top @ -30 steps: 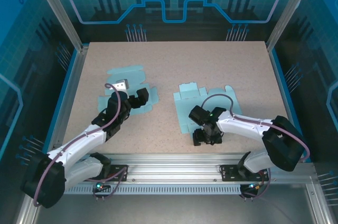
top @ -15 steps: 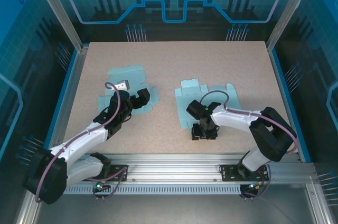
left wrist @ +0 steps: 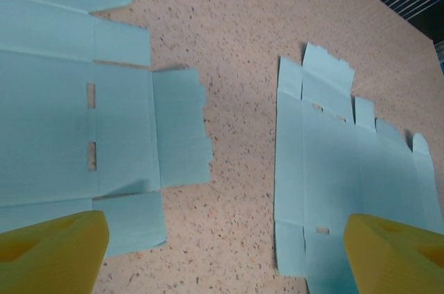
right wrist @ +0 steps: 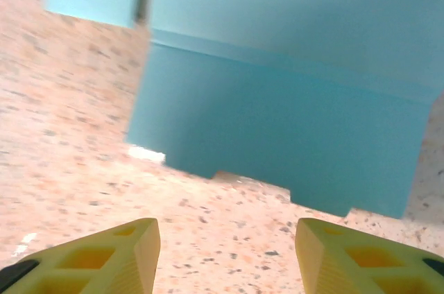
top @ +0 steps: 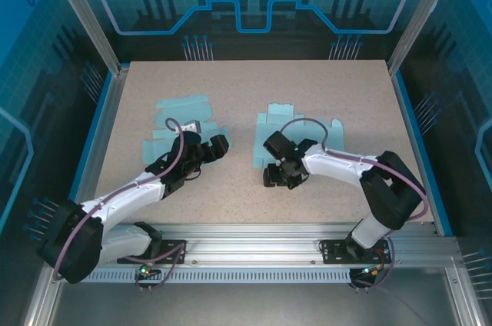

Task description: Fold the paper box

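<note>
Paper box blank (left wrist: 62, 127) on the left, how does it lie?
— Flat and unfolded on the speckled counter (top: 323, 88); a second blank (top: 304, 132) lies flat to its right, apart.
— The tools?
— Left tool (top: 209, 149) stands spread wide by the first blank's right side, empty. Right tool (right wrist: 225, 252) is parted too, grasping nothing, over bare counter beside the second blank's edge.

i'm driving a robot lab cell here, aluminium extrusion frame (top: 84, 18) all round, blue panels (top: 254, 3) printed with circuit lines and a gear, speckled tabletop (top: 307, 88), slotted metal rail (top: 254, 235) up front
</note>
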Tool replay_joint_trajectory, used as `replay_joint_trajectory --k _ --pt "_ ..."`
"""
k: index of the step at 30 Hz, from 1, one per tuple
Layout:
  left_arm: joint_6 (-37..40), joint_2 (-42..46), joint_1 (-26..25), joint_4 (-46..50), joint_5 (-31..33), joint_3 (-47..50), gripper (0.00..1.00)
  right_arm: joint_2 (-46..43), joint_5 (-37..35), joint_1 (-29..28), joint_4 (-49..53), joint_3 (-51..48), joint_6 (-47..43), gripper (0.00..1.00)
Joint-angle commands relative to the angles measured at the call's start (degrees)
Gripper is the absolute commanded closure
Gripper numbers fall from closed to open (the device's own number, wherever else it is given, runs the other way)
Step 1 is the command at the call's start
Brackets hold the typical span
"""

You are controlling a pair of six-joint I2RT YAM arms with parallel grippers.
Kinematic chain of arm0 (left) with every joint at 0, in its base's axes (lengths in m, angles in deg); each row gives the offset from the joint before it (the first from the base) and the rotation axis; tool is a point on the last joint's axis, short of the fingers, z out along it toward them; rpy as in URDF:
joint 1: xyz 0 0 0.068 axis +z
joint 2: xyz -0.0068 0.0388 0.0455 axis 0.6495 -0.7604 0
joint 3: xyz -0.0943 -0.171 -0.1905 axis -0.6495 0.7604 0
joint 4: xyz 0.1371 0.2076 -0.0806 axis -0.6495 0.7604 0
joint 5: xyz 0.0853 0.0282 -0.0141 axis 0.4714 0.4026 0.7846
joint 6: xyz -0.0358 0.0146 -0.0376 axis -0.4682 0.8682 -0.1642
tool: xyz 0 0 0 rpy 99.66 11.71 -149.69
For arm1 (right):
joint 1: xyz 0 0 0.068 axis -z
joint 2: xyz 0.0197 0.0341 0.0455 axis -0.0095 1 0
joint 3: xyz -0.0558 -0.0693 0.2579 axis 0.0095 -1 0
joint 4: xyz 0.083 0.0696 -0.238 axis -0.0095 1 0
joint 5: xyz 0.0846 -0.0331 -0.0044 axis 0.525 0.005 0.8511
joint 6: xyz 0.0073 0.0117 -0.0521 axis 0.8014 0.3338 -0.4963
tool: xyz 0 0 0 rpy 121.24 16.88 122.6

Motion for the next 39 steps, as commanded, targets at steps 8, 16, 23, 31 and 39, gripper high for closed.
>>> replay_joint_trajectory --k 8,16,23,31,39 --pt "-5.17 -9.33 -5.90 2.97 -3.36 -6.87 0.21 -10.21 -3.32 3.45 -3.18 -1.03 -2.70 0.44" --pt "-16.33 -19.71 -11.52 1.59 -7.53 -10.79 0.27 -22.07 -7.25 9.54 -4.08 -6.42 -6.12 0.33" --pt "-23.81 -23.66 -17.68 4.19 -7.22 -13.77 0.28 -24.78 -1.09 18.83 -7.62 -11.89 -10.29 0.34" --pt "-28.37 -28.38 -20.62 2.67 -11.22 -15.72 0.31 -19.05 7.28 28.19 -14.38 -14.27 -12.15 0.45" --pt "-31.28 -31.83 -21.37 -1.35 -13.17 -16.01 0.32 -15.86 9.11 28.33 -17.73 -15.25 -12.47 0.46"
